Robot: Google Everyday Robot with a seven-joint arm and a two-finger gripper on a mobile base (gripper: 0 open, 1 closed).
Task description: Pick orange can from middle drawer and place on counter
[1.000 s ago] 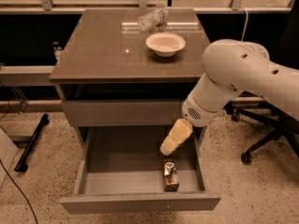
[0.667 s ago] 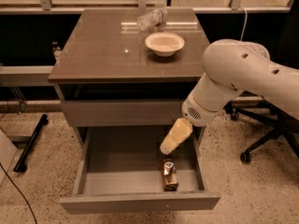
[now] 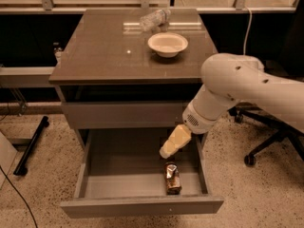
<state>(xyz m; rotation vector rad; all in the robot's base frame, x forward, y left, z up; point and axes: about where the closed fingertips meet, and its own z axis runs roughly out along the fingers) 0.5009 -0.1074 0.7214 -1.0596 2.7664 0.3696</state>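
Counter [image 3: 104,56]: bowl [image 3: 167,43] and bottle [image 3: 154,19] are sitting at its back; your arm is well clear of them.
Drawer [image 3: 137,205]: its right wall is crowding your arm.
Gripper [image 3: 166,152]: hovering just above the can; I cannot tell its grip state.
Can [image 3: 172,177]: sitting front-right in the drawer; an off-centre descent is risking a topple.

no readable text, label, brand or number anywhere. dark markings on the orange can [image 3: 172,177] lying in the middle drawer [image 3: 123,165] can't be made out. gripper [image 3: 167,148] hangs over the open drawer, just above the can.
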